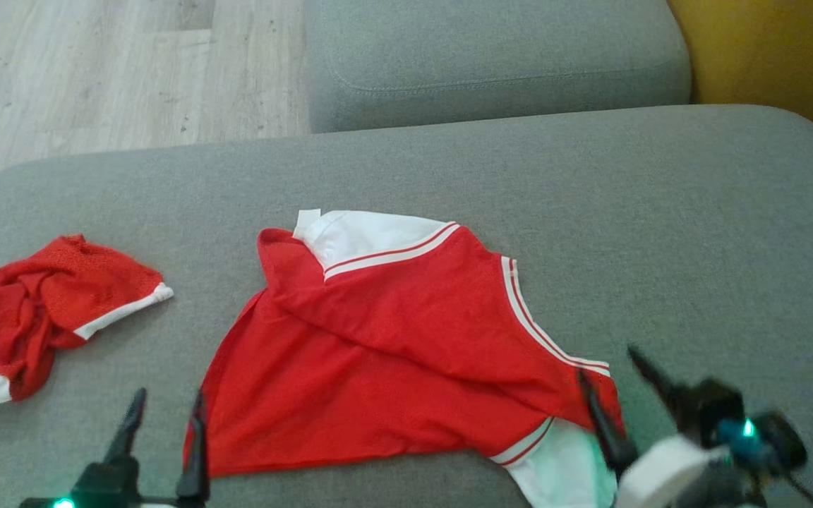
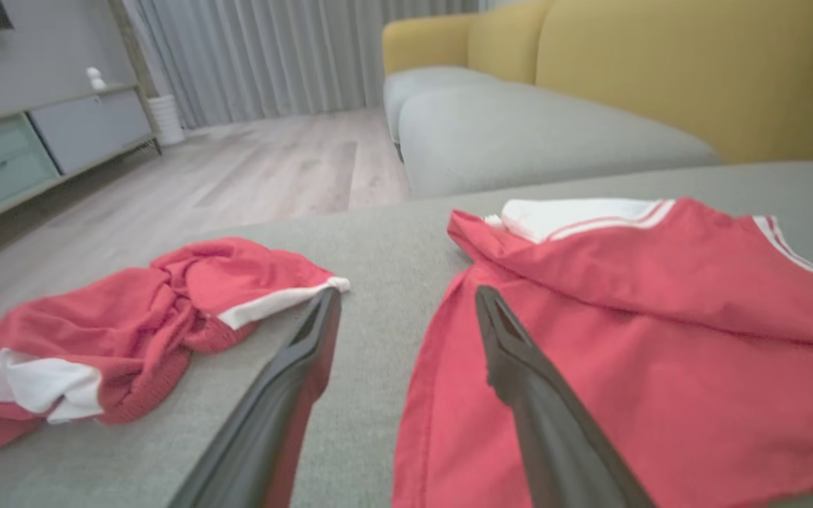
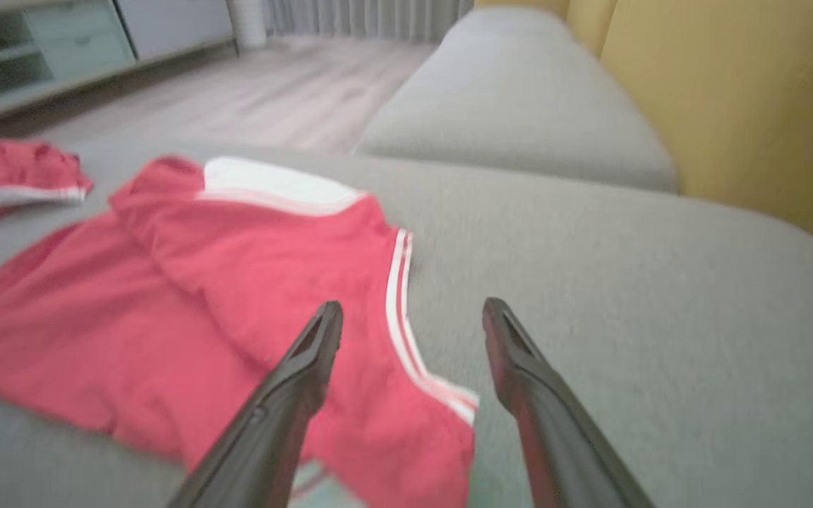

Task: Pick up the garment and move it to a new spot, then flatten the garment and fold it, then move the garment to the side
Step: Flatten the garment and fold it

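On the wide grey fabric cushion (image 1: 696, 212), I see the red mesh jersey with white striped trim (image 1: 392, 353) lying spread out but creased, with a flap folded across its upper part. My left pincer (image 1: 171, 396) hovers open astride the jersey's left edge, gripping nothing. My right pincer (image 1: 605, 363) hangs open over the jersey's near right corner, also empty. A crumpled red-and-white cloth bundle (image 1: 32, 310) lies apart, left of the jersey.
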Available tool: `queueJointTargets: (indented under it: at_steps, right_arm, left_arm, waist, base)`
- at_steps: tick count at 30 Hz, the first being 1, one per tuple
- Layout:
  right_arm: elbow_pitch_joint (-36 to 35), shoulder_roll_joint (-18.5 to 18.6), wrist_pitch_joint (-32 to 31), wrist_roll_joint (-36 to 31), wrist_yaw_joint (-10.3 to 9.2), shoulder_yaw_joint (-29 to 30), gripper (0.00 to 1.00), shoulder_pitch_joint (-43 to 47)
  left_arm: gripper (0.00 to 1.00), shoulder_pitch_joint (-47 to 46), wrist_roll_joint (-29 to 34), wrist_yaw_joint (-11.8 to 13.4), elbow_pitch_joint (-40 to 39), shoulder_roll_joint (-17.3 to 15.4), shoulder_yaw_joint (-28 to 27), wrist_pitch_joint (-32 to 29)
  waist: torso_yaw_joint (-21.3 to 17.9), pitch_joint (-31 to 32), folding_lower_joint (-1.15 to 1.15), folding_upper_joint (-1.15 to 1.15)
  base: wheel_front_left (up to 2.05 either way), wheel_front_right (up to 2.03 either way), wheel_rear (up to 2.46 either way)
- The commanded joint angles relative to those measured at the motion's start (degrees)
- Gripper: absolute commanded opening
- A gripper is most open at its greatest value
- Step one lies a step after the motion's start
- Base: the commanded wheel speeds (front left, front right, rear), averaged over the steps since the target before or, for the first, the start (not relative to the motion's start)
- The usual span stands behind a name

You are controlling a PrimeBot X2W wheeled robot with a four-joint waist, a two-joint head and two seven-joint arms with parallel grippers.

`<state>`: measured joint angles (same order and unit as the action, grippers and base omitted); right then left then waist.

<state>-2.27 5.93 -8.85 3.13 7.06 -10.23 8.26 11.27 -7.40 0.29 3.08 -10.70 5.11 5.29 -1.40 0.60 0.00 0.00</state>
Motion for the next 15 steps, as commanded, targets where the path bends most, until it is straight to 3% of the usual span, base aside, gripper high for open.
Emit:
queueJointTargets:
  at_steps: [1, 7, 15]
  right_arm:
    - [-3.5, 1.8, -2.5, 0.9, 0.43, -2.0, 1.0, 1.9]
    - [-8.7, 5.1, -11.6, 2.6, 0.43, -3.3, 1.0, 11.1]
    - [-5.7, 3.3, -12.7, 2.0, 0.43, -2.3, 1.0, 9.4]
  left_arm:
    - [1.0, -0.6, 0.1, -0.3, -2.6, -0.9, -1.2, -1.9]
    - [1.0, 3.1, -1.6, -0.7, -4.1, -1.5, -0.5, -12.3]
    - [1.0, 3.0, -2.2, 0.1, -5.6, -2.5, -1.1, -17.2]
  waist:
    - [0.0, -0.2, 0.0, 0.0]
    - [-0.6, -1.8, 0.0, 0.0]
    - [-1.5, -3.2, 0.0, 0.0]
  base:
    - [0.0, 0.0, 0.0]
    - [0.0, 0.0, 0.0]
    - [0.0, 0.0, 0.0]
